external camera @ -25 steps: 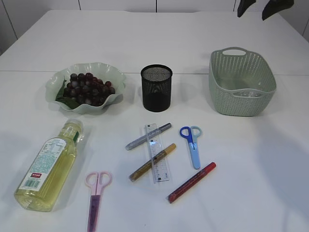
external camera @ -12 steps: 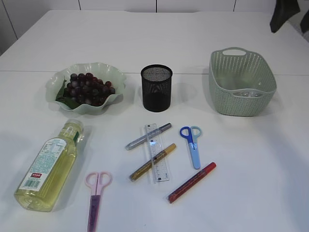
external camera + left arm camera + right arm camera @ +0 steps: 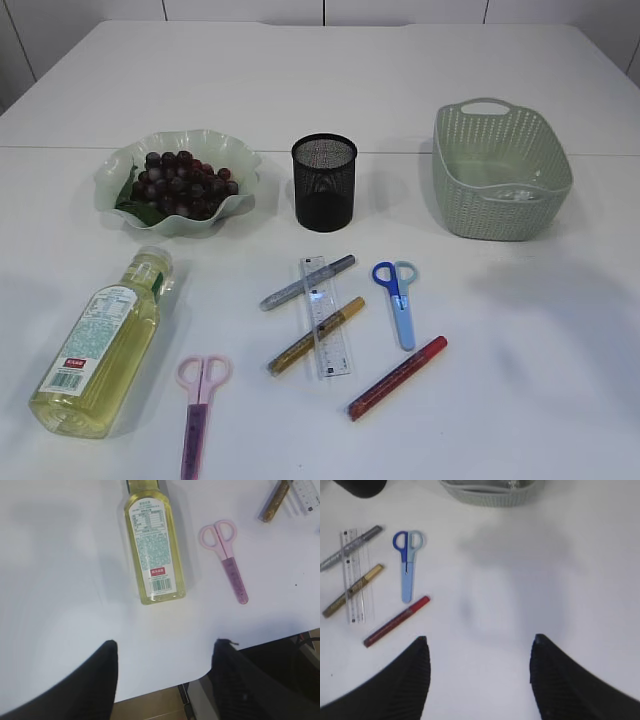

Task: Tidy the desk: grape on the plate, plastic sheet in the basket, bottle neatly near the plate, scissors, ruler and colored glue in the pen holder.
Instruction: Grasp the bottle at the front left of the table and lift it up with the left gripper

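Exterior view: neither of my arms appears. Grapes lie in the green plate at upper left. The black mesh pen holder stands at centre, the green basket at upper right, with a clear plastic sheet inside. The bottle lies on its side at lower left, pink scissors beside it. A clear ruler lies across the silver glue pen and gold glue pen. Blue scissors and a red glue pen lie to the right.

Left wrist view: my left gripper is spread, empty, at the bottom edge, the bottle above it.

Right wrist view: my right gripper is spread, empty, over bare table; the pens lie at left.
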`<action>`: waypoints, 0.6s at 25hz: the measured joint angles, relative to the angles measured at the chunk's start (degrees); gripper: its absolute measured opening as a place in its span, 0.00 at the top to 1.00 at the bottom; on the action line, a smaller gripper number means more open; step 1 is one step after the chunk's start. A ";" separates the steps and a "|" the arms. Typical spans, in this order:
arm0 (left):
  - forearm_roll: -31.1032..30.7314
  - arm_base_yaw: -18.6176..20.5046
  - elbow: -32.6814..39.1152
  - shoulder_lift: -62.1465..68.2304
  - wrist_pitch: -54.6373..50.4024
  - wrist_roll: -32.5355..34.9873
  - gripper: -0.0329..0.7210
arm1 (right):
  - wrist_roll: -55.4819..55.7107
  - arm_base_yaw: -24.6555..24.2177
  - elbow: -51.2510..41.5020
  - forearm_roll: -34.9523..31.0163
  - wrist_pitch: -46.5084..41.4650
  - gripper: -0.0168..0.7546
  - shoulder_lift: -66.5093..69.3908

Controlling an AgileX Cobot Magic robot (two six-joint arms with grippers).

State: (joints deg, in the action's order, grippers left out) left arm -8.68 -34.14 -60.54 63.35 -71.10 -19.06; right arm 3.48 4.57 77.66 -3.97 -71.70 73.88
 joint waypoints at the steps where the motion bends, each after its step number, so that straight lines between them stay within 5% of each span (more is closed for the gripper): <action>1: 0.00 0.00 0.00 0.00 0.00 -0.28 0.38 | 0.00 0.00 -2.21 -0.07 0.00 0.34 -2.07; 15: 2.19 0.00 -3.14 16.28 0.12 -2.59 0.38 | 0.00 0.00 -10.41 -0.28 0.00 0.34 -12.05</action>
State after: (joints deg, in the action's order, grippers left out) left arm -6.49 -34.14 -63.68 79.63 -70.98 -21.65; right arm 3.48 4.57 67.25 -4.25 -71.70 61.83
